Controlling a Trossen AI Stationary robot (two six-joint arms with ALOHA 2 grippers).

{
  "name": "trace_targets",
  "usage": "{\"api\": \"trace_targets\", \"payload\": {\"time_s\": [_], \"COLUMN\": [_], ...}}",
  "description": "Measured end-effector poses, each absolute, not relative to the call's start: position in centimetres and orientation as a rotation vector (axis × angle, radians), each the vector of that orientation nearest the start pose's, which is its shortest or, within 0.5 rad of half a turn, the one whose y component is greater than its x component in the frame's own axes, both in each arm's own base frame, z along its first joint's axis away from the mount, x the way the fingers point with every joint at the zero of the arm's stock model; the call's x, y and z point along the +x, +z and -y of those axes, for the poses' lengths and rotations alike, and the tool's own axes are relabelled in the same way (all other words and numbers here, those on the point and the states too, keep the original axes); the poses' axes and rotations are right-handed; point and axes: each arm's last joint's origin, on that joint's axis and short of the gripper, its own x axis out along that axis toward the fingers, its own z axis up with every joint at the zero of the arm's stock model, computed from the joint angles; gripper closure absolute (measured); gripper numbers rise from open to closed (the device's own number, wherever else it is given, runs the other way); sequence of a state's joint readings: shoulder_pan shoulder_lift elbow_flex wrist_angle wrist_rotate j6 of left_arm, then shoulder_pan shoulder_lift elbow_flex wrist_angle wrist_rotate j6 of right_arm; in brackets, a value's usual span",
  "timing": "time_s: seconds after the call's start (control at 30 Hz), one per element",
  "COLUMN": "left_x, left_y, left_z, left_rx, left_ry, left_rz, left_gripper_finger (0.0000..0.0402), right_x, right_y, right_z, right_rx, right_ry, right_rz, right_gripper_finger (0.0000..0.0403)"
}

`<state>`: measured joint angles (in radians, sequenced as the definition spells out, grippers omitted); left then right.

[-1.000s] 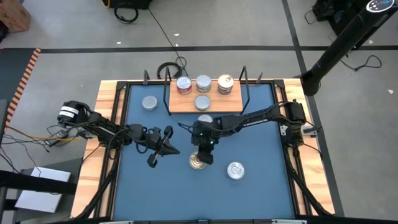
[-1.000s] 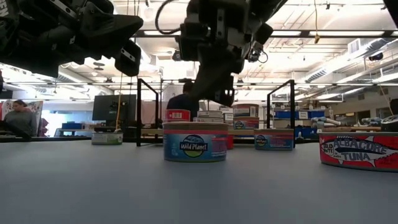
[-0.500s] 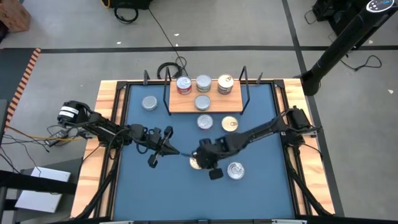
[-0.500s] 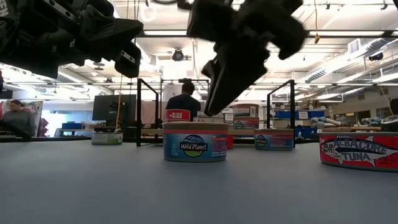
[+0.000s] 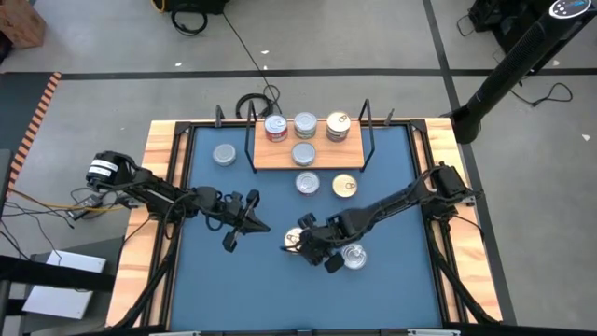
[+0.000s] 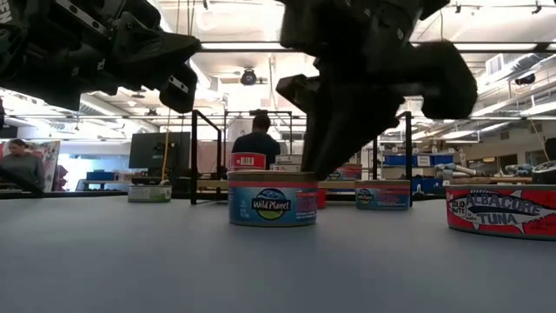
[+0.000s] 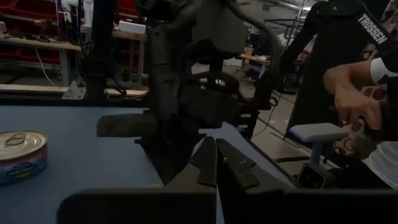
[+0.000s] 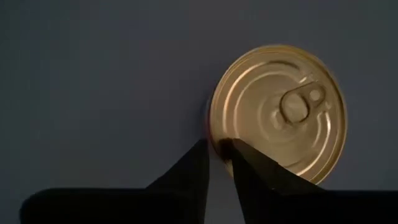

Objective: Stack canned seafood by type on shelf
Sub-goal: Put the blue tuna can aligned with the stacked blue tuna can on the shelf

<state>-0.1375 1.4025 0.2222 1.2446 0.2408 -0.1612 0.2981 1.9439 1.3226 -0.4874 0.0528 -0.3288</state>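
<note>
A gold-topped tin [image 5: 292, 240] with a blue label [image 6: 272, 199] stands on the blue mat near the middle. My right gripper [image 8: 214, 146] points down at its rim [image 5: 304, 245], fingers a narrow gap apart. A silver tin [image 5: 354, 256] sits just right of it. The shelf [image 5: 338, 153] at the far side bears several tins, one of them red [image 5: 275, 128]. More tins stand on the mat [image 5: 224, 155] [image 5: 307, 182] [image 5: 344, 187]. My left gripper [image 5: 256, 224] hovers shut and level left of centre, holding nothing. My right gripper comes at the gold-topped tin slanting down from the right. One fingertip [image 8: 229, 147] stands over the lid just inside the rim [image 8: 214, 127], the other [image 8: 200, 149] just outside it. Whether they touch the tin, I cannot tell. The tin rests flat on the mat.
Black wire uprights [image 5: 368, 131] stand at the shelf's ends. A black metal frame borders the mat. Open mat lies along the near edge [image 5: 280, 299]. Beyond the table a person's hand [image 7: 351, 93] shows in the left wrist view.
My right gripper has swung toward the table's near edge and a little right, rolled about its own axis, and tipped down beside the gold-topped tin. The tin has stayed in place.
</note>
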Motion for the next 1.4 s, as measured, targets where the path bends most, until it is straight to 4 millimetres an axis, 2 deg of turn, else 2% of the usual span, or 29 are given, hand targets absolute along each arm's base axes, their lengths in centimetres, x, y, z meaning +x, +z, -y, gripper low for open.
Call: {"api": "trace_targets", "payload": {"time_s": [0.3,0.53,0.63,0.93,1.2,1.4], "left_x": [21.7,21.7,21.7,21.7,21.7,21.7], "left_y": [16.6,16.5,16.5,16.5,16.5,16.5], "left_z": [3.7,3.7,3.7,3.7,3.7,3.7], "left_rx": [-0.154,-0.154,-0.154,-0.155,-0.160,-0.160], "left_ry": [-0.376,-0.376,-0.376,-0.376,-0.376,-0.376], "left_rz": [0.028,0.027,0.027,0.027,0.026,0.026], "left_gripper_finger": [0.0400,0.0400,0.0400,0.0400,0.0400,0.0400], "right_x": [37.5,37.5,37.6,37.8,37.9,38.2], "right_y": [16.6,16.6,16.6,18.0,20.6,20.9], "right_z": [-11.3,-11.1,-10.9,-8.8,-5.2,-2.3], "right_rx": [-0.563,-0.611,-0.592,-0.272,0.031,0.291], "right_ry": [0.393,0.389,0.385,0.364,0.271,0.156], "right_rz": [-1.052,-1.052,-1.058,-1.054,-1.001,-1.006], "right_gripper_finger": [0.0330,0.0393,0.0393,0.0399,0.0400,0.0401]}}
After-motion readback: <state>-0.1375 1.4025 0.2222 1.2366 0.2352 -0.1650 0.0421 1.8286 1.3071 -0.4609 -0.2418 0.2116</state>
